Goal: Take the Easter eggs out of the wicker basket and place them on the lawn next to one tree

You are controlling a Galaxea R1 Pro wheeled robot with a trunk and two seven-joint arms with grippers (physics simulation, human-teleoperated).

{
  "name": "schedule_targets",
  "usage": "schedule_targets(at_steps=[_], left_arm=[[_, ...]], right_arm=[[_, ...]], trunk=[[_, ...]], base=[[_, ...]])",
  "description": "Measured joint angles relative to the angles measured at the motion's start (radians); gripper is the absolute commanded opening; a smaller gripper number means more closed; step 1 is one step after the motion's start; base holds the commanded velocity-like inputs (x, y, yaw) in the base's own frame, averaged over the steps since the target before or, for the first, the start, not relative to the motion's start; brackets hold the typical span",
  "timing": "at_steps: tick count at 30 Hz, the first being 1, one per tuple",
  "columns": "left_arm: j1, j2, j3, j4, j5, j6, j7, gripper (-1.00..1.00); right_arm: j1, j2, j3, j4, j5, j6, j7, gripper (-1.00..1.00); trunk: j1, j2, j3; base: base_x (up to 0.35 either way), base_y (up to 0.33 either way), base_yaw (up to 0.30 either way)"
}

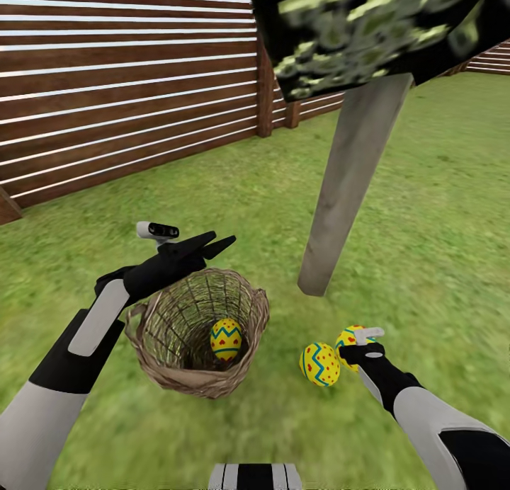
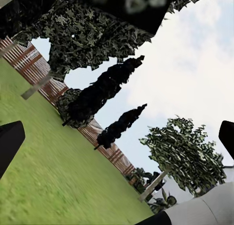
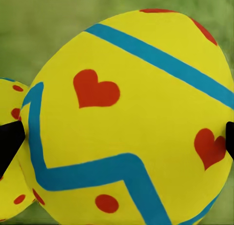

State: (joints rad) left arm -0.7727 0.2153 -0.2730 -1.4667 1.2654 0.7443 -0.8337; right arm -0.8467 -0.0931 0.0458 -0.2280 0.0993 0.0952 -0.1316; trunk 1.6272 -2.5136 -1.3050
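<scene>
1. One egg (image 1: 226, 339) sits inside the wicker basket (image 1: 180, 377); two lie on the lawn (image 1: 439, 214) near the tree (image 1: 350, 185).
2. Right gripper (image 1: 358, 343) clasps the farther egg (image 3: 131, 117) (red hearts fill the wrist view).
3. Left gripper (image 1: 216, 243) hovers spread above the rim, facing distant trees (image 2: 183, 154).

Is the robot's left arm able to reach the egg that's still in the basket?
Probably yes. The left pincer hovers just above the wicker basket's rim, and the basket is open on top. The egg lies deep inside with nothing covering it, so the arm would only need to dip down.
</scene>
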Motion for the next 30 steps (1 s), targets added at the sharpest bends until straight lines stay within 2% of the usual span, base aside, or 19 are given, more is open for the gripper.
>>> schedule_targets(at_steps=[30], left_arm=[[0.0, 0.002, 0.0, -0.001, 0.005, 0.0, 0.0, 1.0]], right_arm=[[0.0, -0.002, 0.0, -0.009, 0.007, -0.012, 0.001, -1.0]], trunk=[[0.013, -0.007, -0.116]], base=[[0.0, 0.0, 0.0]])
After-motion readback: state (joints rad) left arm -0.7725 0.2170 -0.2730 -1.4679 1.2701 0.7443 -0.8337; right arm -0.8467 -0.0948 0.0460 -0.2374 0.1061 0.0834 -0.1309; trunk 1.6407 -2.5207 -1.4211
